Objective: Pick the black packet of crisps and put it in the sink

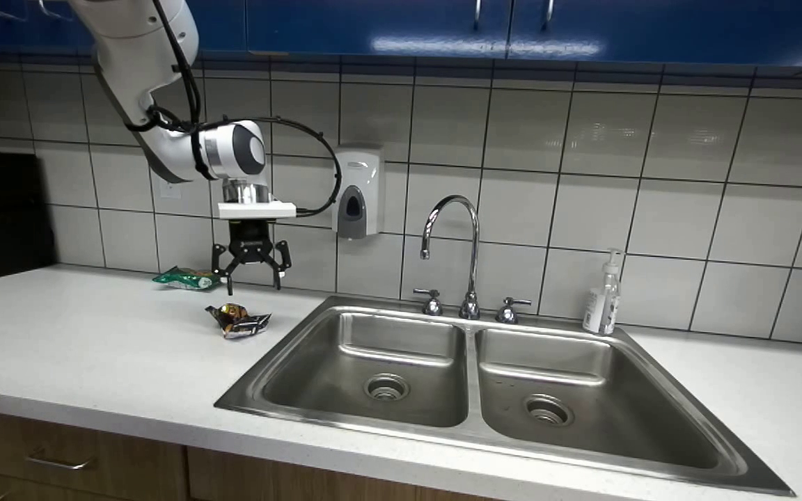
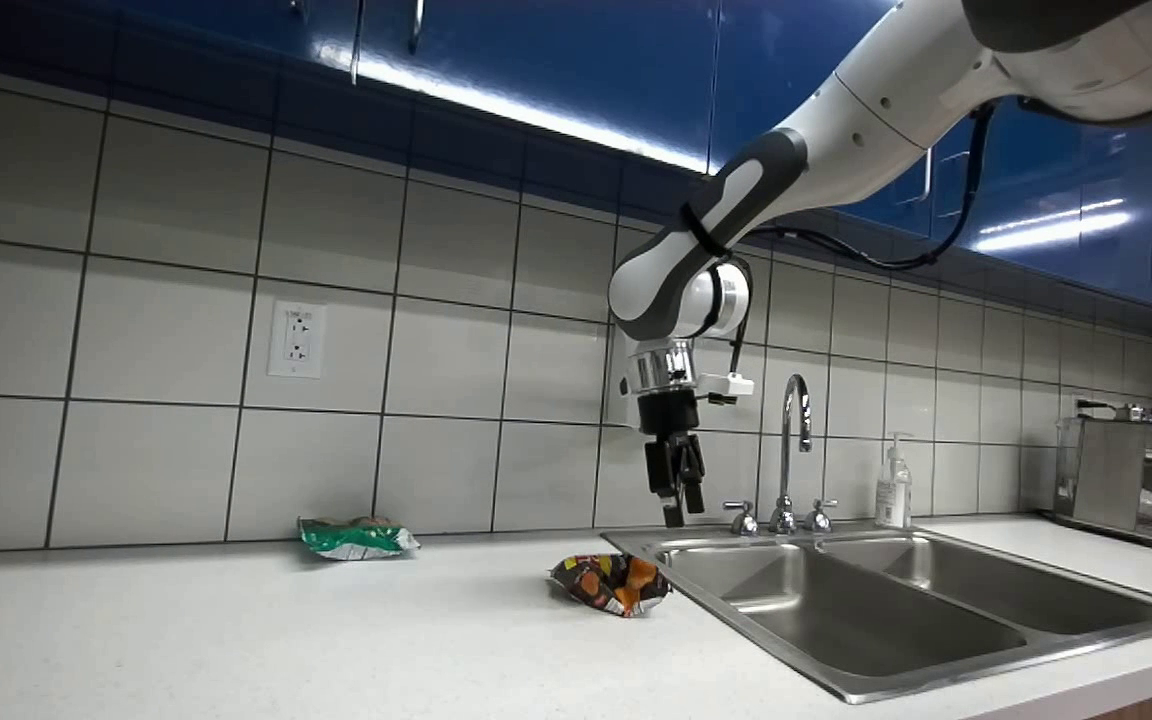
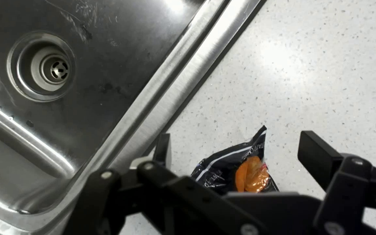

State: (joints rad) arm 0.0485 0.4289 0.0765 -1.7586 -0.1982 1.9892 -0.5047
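The black packet of crisps [image 1: 237, 323], black with orange patches, lies crumpled on the white counter beside the sink [image 1: 472, 379]. It also shows in an exterior view [image 2: 608, 584] near the sink's rim [image 2: 756, 640]. My gripper [image 1: 254, 284] is open and empty, above the counter and apart from the packet; it also shows in an exterior view [image 2: 681, 510]. In the wrist view the packet [image 3: 224, 169] appears between the two spread fingers [image 3: 237, 147], its near part hidden by the gripper body. The sink has two basins, each with a drain.
A green packet [image 1: 189, 278] lies against the tiled wall, also in an exterior view [image 2: 356, 540]. A tall faucet [image 1: 470, 257] stands behind the sink. A soap bottle [image 1: 603, 303] stands at the sink's back corner. A wall dispenser [image 1: 359, 191] hangs near the arm.
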